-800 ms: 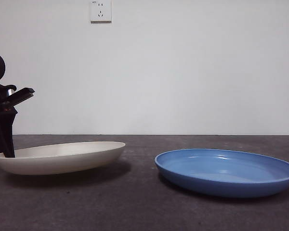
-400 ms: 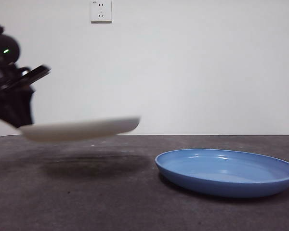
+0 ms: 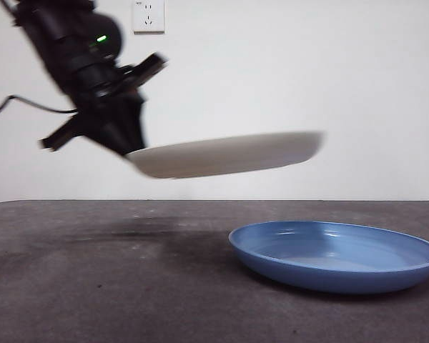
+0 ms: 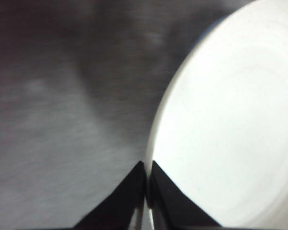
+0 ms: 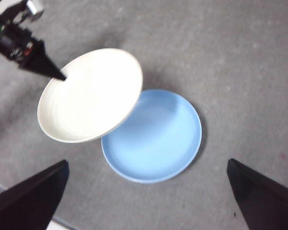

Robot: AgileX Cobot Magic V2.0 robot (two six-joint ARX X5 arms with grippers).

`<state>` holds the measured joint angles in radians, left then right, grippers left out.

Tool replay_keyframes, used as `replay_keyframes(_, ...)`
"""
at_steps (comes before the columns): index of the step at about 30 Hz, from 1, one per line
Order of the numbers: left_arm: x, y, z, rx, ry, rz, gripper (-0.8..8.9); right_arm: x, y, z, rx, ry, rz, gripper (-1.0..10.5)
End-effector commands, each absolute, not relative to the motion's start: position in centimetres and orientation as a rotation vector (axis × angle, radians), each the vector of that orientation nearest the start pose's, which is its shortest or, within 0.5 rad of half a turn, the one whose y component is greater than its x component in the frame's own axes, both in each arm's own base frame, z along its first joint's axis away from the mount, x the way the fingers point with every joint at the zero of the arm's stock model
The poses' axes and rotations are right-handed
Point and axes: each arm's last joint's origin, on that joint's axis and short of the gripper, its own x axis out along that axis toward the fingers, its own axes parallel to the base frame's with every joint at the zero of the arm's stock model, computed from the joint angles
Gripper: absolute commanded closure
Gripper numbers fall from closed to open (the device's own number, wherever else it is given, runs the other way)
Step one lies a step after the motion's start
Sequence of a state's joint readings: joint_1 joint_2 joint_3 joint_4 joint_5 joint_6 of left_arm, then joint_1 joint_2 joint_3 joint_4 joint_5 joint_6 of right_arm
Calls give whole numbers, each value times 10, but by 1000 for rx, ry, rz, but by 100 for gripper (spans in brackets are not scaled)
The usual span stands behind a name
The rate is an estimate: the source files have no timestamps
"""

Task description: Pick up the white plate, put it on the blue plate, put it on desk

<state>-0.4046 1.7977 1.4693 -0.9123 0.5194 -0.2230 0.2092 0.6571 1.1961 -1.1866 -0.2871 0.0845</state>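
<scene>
My left gripper (image 3: 132, 151) is shut on the rim of the white plate (image 3: 229, 155) and holds it in the air, tilted a little, above the desk (image 3: 93, 286). In the left wrist view the jaws pinch the plate's edge (image 4: 146, 184), and the cream plate (image 4: 230, 129) fills that side. The blue plate (image 3: 336, 255) lies on the desk at the right. In the right wrist view the white plate (image 5: 89, 96) partly overlaps the blue plate (image 5: 156, 136), with the left gripper (image 5: 60, 75) at its rim. My right gripper (image 5: 146, 201) is open, high above both.
A white wall with a socket (image 3: 149, 16) stands behind the desk. A black cable (image 3: 21, 103) hangs from the left arm. The desk's near edge shows in the right wrist view (image 5: 19, 196).
The left gripper has lifted the white plate off the desk and carried it up and to the right, towards the blue plate. The blue plate has not moved.
</scene>
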Motion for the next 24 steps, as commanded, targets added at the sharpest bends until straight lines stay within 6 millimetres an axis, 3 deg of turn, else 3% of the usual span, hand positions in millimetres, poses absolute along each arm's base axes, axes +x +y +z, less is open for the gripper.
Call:
replay_keyframes(1, 329, -177, 252, -254, 1360, -673, 804, 57, 21, 389, 89, 656, 461, 366)
replay_keyframes(12, 340, -245, 234, -171, 1400, -697, 804, 42, 18, 389, 90, 622, 468, 366)
replay_keyframes(18, 347, -266, 216, -137, 1434, -683, 804, 41, 17, 389, 90, 618, 468, 366)
replay_keyframes(24, 348, -274, 203, -107, 1439, -632, 804, 41, 17, 389, 90, 618, 468, 366)
